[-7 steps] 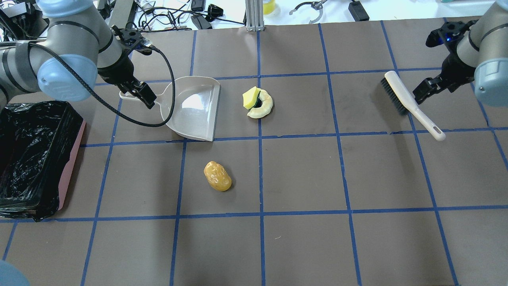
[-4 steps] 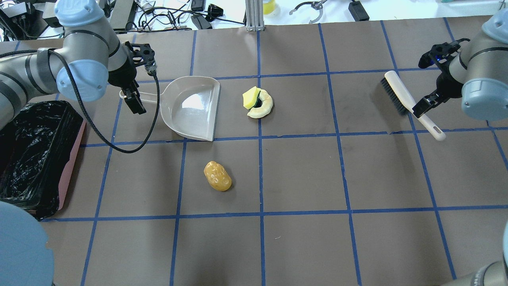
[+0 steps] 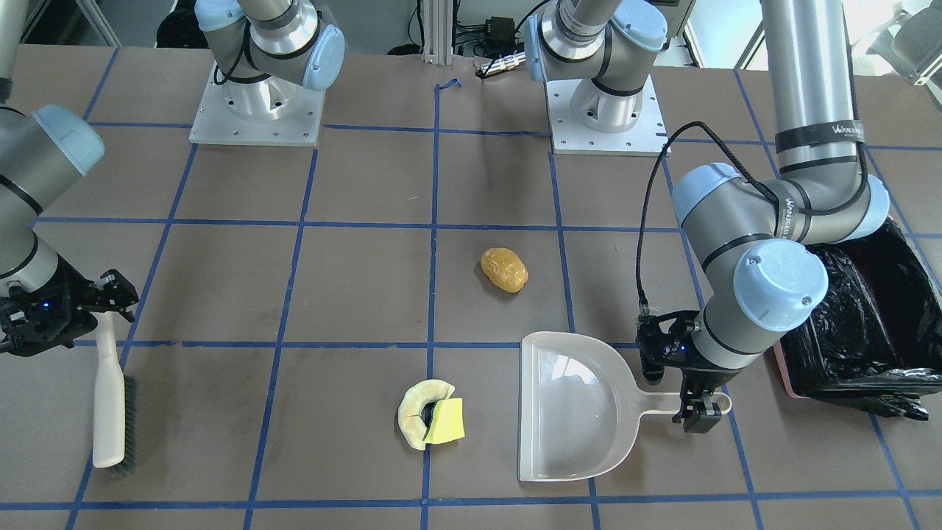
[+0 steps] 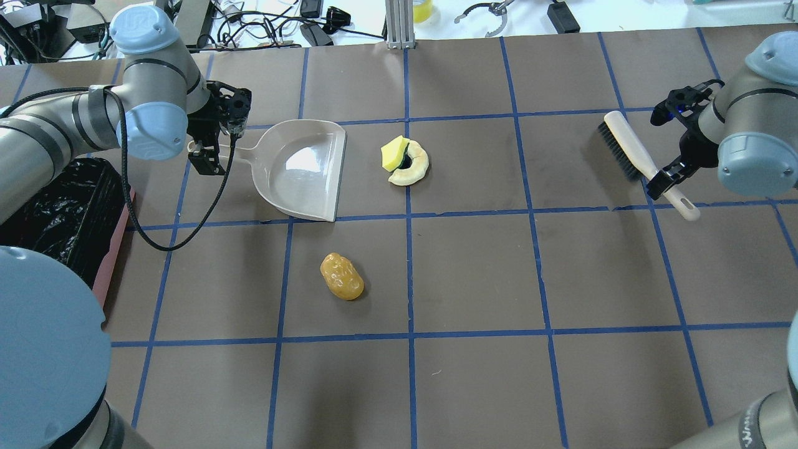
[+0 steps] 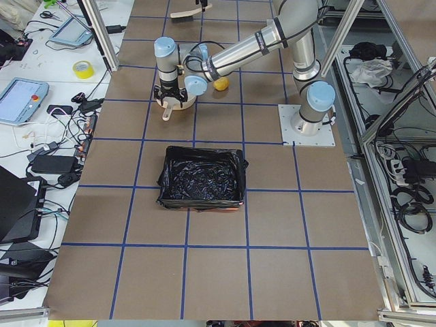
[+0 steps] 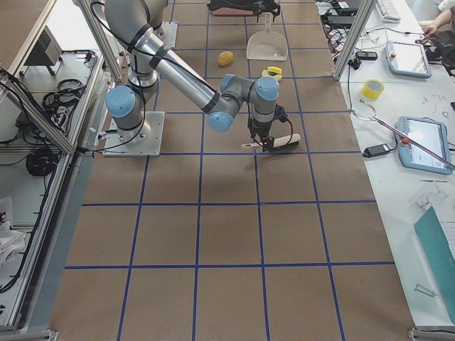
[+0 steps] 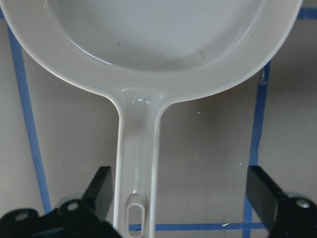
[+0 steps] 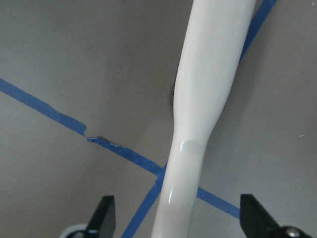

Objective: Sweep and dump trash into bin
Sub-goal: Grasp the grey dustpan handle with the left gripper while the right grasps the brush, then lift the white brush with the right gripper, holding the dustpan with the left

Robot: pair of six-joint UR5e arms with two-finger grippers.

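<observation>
A: Overhead exterior view, showing the start of the task. What is done?

B: Nothing is swept so far. All three pieces of trash lie on the desk, outside the dustpan (image 4: 305,168): the sponge piece (image 4: 393,153) and the cream half-ring (image 4: 413,166), touching each other, sit just beyond the dustpan's open edge; the golden-brown lump (image 4: 341,276) lies near the dustpan, toward the robot's side. The pan is empty.

A: And the bin?

B: The pink bin (image 4: 115,249), with its black bag (image 4: 56,206), stands on the dustpan's handle side, at the desk's left end, with no trash visible in it.

A: The fingers?

B: The left gripper (image 7: 183,196) hovers above the dustpan handle, fingers (image 7: 101,186) apart and not yet clamped. The right gripper (image 8: 178,218) likewise hovers above the handle of the brush (image 4: 629,153), far from the dustpan on its mouth side, fingers spread wide with clear gaps either side.

A: What remains?

B: By this evidence, everything: gripping both tools, sweeping three pieces into the pan, and tipping it over the bin.
</observation>
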